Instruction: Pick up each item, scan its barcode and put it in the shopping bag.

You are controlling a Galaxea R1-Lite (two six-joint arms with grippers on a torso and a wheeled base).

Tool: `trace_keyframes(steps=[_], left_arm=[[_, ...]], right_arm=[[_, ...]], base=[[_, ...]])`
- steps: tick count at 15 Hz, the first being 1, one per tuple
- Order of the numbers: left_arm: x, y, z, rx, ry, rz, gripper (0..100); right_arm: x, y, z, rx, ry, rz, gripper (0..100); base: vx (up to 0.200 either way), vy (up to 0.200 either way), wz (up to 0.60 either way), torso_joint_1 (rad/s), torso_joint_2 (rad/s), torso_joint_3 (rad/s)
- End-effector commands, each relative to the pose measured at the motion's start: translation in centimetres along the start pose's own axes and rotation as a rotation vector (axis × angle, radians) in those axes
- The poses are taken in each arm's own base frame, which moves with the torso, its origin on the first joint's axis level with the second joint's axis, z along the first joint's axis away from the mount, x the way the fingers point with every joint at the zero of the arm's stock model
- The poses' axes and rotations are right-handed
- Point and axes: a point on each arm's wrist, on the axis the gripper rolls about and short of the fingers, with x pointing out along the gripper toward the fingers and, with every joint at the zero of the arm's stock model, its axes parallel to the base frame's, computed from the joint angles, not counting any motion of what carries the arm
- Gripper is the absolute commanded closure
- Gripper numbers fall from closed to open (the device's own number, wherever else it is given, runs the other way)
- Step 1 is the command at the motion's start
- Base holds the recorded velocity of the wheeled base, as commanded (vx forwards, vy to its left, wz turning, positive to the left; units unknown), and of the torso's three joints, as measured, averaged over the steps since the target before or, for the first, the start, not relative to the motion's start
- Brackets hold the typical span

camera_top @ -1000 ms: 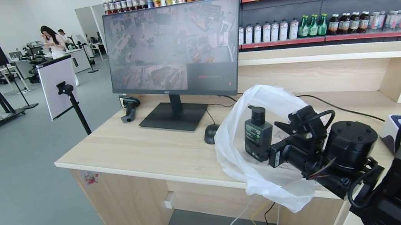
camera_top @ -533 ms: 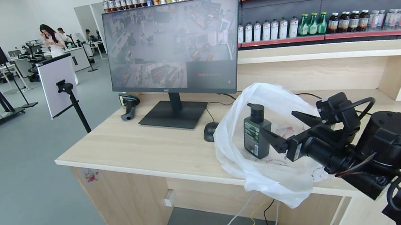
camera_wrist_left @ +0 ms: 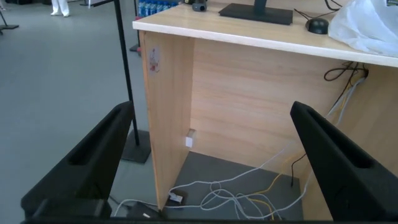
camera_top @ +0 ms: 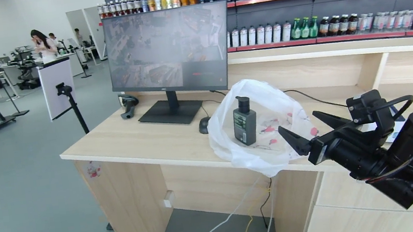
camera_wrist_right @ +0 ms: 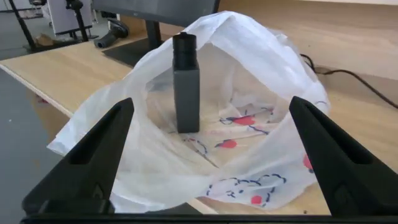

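The shopping bag (camera_top: 223,147) is thin crinkled plastic, the bottle (camera_top: 244,123) matt, the counter (camera_top: 146,144) smooth pale wood.

Bottle (camera_top: 244,121) stands upright in shopping bag (camera_top: 231,152); right gripper (camera_top: 297,121) nearby, jaws apparently spread.

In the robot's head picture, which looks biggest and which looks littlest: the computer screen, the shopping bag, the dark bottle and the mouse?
Largest to smallest, as they look in the head view:
1. monitor
2. shopping bag
3. bottle, standing inside the bag
4. mouse
None look close enough in size to be unsure.
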Motion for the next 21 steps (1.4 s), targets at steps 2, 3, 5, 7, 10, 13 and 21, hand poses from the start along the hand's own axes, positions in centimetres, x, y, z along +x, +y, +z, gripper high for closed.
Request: trace_keyframes(steps=[2, 3, 5, 7, 10, 13, 21], left_arm=[[0.0, 0.0, 0.01, 0.0, -0.002, 0.0, 0], [0.0, 0.0, -0.01, 0.0, 0.0, 0.0, 0], [0.0, 0.0, -0.01, -0.002, 0.0, 0.0, 0], [0.0, 0.0, -0.01, -0.002, 0.0, 0.0, 0], [0.0, 0.0, -0.01, -0.002, 0.0, 0.0, 0], [0.0, 0.0, -0.01, -0.003, 0.0, 0.0, 0], [0.0, 0.0, -0.01, -0.005, 0.0, 0.001, 0]], right_arm=[[-0.05, -0.3, 0.24, -0.002, -0.011, -0.011, 0], [-0.11, -0.31, 0.3, -0.002, -0.012, -0.011, 0], [-0.25, -0.32, 0.46, -0.003, -0.017, -0.011, 0], [-0.31, -0.32, 0.58, -0.001, -0.022, -0.011, 0], [-0.31, -0.25, 0.58, -0.003, -0.022, -0.01, 0], [-0.26, -0.28, 0.57, -0.003, -0.021, -0.011, 0], [0.2, -0.21, 0.34, -0.003, -0.018, -0.008, 0]], base=[[0.0, 0.0, -0.6, -0.002, 0.0, 0.0], [0.0, 0.0, -0.6, 0.007, 0.0, 0.007], [0.0, 0.0, -0.6, 0.01, 0.01, 0.002], [0.0, 0.0, -0.6, 0.0, 0.01, 0.0], [0.0, -0.2, -0.2, 0.004, 0.0, 0.001], [0.0, -0.2, 0.0, 0.004, 0.0, -0.002], [0.0, -0.2, 0.0, 0.001, 0.01, 0.002]])
